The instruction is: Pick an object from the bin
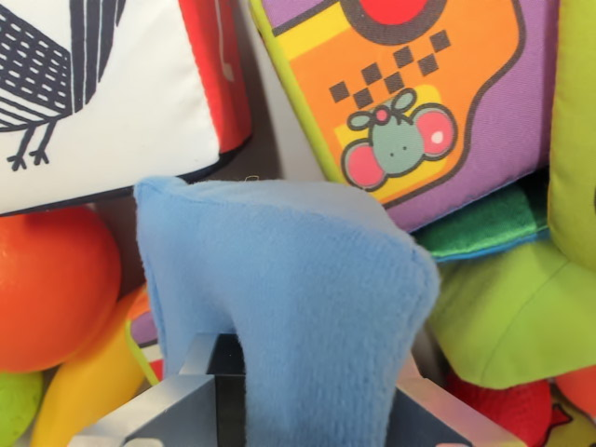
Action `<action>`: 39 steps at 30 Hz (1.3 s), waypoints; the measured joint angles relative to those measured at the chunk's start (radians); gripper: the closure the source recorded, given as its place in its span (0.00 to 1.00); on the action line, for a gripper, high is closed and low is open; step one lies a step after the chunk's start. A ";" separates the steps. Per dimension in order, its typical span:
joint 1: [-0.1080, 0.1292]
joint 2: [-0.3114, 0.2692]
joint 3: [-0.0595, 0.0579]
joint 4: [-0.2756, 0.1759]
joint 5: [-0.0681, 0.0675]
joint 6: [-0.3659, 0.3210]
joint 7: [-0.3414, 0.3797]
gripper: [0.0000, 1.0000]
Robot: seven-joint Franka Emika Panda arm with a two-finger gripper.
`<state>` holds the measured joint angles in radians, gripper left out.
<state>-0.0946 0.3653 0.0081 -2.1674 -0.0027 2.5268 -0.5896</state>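
A light blue plush piece (289, 289) fills the middle of the wrist view, standing up between my gripper's (307, 396) two grey fingers. One fingertip (182, 400) shows at the lower left and the other fingertip (438, 414) at the lower right. The jaws press against the plush from both sides. Its upper edge reaches to about mid-frame and hides what lies directly beneath it.
A white soft cube with a black bird print (93, 93) lies at the upper left. An orange and purple fabric toy with a mouse picture (410, 102) is at the upper right. An orange ball (51, 289), a yellow piece (93, 382) and green fabric (512, 317) crowd around.
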 joint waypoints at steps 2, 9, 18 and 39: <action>0.000 -0.005 0.000 0.000 0.000 -0.005 0.000 1.00; 0.000 -0.035 0.000 0.000 0.000 -0.034 0.000 1.00; 0.000 -0.086 0.000 0.005 0.000 -0.089 0.000 1.00; 0.000 -0.217 0.000 0.054 0.000 -0.268 0.000 1.00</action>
<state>-0.0946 0.1479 0.0081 -2.1132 -0.0027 2.2590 -0.5896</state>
